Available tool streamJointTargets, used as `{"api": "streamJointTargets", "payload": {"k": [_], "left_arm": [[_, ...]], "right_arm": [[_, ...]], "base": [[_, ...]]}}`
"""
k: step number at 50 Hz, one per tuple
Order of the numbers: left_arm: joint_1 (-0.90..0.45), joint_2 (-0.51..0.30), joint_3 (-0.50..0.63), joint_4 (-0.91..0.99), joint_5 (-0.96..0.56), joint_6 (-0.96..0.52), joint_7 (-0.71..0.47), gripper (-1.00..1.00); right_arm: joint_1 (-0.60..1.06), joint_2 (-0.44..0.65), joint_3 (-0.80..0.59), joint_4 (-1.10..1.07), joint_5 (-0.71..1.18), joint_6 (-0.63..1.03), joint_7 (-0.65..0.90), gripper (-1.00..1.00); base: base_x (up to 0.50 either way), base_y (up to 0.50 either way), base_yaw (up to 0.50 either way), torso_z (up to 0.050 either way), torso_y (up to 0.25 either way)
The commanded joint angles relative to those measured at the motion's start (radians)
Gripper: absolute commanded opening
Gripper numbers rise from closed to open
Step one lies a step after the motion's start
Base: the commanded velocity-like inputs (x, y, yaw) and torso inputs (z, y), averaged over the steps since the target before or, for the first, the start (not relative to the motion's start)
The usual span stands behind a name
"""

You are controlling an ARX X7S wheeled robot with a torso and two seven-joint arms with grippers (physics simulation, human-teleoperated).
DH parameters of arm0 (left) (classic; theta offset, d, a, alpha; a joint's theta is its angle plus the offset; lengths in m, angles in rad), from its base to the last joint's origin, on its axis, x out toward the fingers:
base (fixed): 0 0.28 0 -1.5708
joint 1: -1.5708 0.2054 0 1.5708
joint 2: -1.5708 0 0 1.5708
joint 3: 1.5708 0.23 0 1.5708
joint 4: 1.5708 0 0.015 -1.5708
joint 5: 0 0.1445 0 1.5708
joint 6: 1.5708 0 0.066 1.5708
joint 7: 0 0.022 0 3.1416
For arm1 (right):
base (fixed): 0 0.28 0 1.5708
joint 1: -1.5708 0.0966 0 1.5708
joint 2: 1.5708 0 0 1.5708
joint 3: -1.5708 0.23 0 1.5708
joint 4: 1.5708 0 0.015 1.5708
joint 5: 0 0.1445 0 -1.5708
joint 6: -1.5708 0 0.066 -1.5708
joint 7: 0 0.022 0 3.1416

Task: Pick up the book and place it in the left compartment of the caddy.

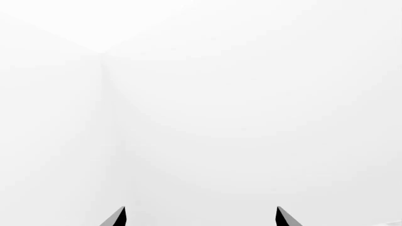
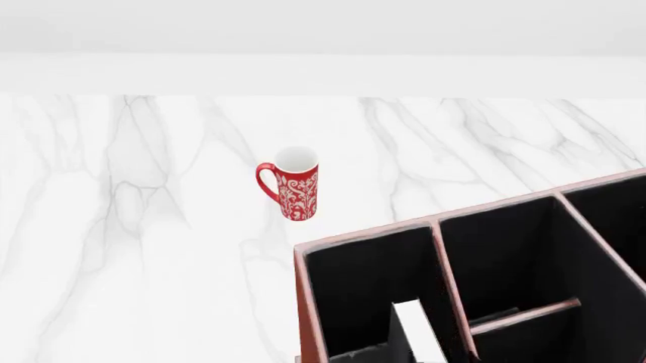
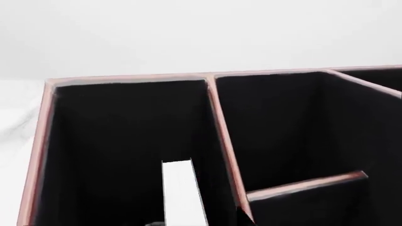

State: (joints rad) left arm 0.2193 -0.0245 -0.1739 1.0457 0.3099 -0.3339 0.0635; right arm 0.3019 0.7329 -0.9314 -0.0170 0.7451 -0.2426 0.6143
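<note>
- in our head view the caddy [image 2: 307, 302] sits on the marble table [image 2: 121, 249], at the lower right of the picture, its pale rims showing above the black inside.
- the book [image 2: 416, 333] stands upright inside the left compartment [image 2: 358, 291], its white page edge showing and its black cover on the side towards the caddy's outer wall; the bottom of the picture cuts it off.
- our right wrist view shows the same book [image 3: 182, 193] in that compartment [image 3: 119, 141], just beside the divider, with the crossbar section on the divider's far side.
- we cannot see the right gripper in any view, so we cannot tell whether it grips the book.
- the left gripper [image 1: 201, 217] faces only blank white; its two dark fingertips [image 1: 116, 217] stand well apart with nothing between them.
- a red patterned mug [image 2: 293, 184] stands upright on the table beyond the caddy, apart from it, its handle pointing left in our head view.
</note>
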Motion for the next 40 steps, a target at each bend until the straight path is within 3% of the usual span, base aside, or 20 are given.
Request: {"api": "streamJointTargets", "payload": {"k": [1, 25, 40], "left_arm": [[0.008, 0.024, -0.027, 0.001, 0.000, 0.001, 0.013, 1.00], [0.010, 0.024, -0.025, 0.001, 0.001, 0.006, 0.010, 1.00], [0.015, 0.024, -0.027, 0.001, -0.001, 0.010, 0.007, 1.00]], "right_arm": [[0.012, -0.017, 0.036, -0.013, -0.031, -0.002, -0.040, 1.00], [0.004, -0.015, 0.042, -0.012, -0.027, -0.009, -0.046, 1.00], [-0.012, 0.070, 0.087, -0.174, -0.010, -0.024, 0.025, 1.00]], "base": [[0.00, 0.00, 0.00, 0.000, 0.000], [0.00, 0.00, 0.00, 0.000, 0.000], [0.00, 0.00, 0.00, 0.000, 0.000]]}}
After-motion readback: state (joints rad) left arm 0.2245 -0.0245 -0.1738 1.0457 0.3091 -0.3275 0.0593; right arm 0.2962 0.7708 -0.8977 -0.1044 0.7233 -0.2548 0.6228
